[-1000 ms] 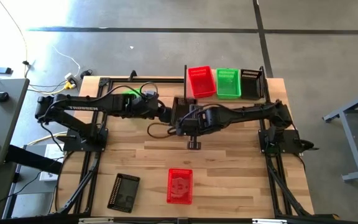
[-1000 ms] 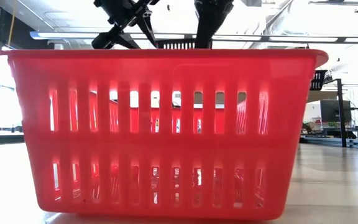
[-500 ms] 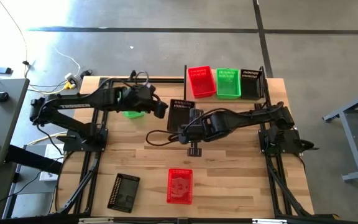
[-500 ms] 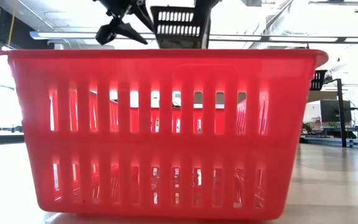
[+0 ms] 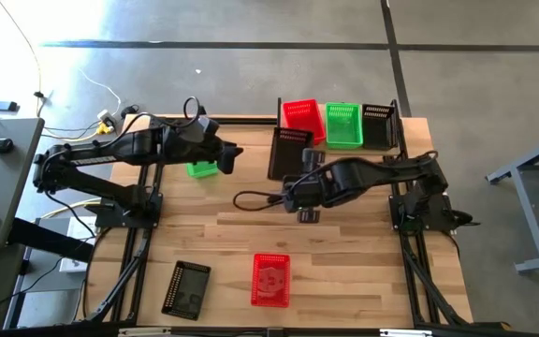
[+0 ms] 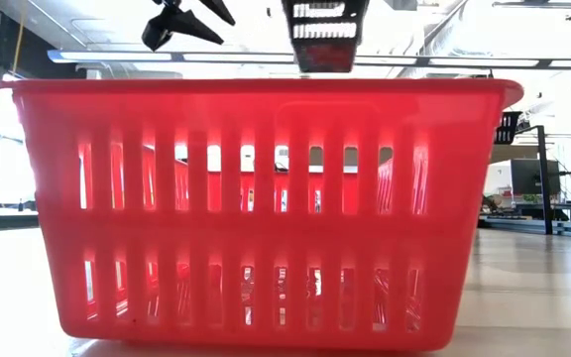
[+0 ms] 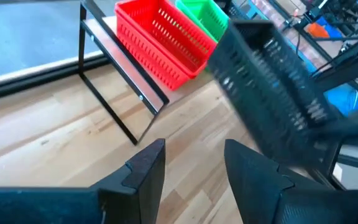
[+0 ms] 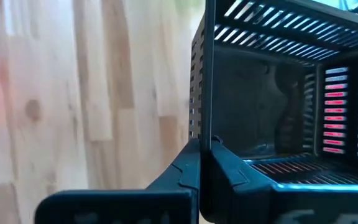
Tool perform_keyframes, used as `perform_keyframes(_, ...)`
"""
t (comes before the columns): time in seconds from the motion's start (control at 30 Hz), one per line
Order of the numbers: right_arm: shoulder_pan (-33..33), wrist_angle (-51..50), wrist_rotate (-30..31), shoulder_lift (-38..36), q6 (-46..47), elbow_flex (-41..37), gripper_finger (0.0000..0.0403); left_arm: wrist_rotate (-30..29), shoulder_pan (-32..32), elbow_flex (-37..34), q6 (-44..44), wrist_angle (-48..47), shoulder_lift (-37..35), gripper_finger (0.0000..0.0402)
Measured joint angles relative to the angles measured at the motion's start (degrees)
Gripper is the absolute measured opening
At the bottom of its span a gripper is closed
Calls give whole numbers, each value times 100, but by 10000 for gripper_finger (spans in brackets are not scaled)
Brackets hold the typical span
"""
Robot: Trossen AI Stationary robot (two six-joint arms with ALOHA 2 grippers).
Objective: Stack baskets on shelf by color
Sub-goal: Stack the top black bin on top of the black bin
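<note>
Left gripper [image 7: 188, 163], jaws apart, has let go and backed off left over a green basket [image 5: 202, 168]. Right gripper [image 8: 202, 149], clamped on the black basket [image 5: 289, 153] rim, has lifted it higher near the table centre; black stack [image 5: 378, 124] next.

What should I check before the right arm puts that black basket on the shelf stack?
1. Grip: right gripper shut on the rim of the carried black basket: ok.
2. Basket lifted off the table, seen hanging high in the low view: ok.
3. Target: black basket on the shelf sits beside the green basket on the shelf, open top unobstructed: ok.
4. Left gripper open, empty, apart from the carried basket: ok.
5. Carried basket level: tilted, not ok.
6. Room left on the shelf behind the stacks: cannot tell.
</note>
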Motion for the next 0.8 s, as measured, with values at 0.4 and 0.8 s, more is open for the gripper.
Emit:
perform_keyframes(0.4, -64, -359, 755, -1584, 235, -990, 0, 19, 0, -2, 106, -2, -5, 154)
perform_keyframes(0.8, -409, -8, 803, -3942, -343, -3056, 0, 6, 0, -2, 106, 0, -5, 154)
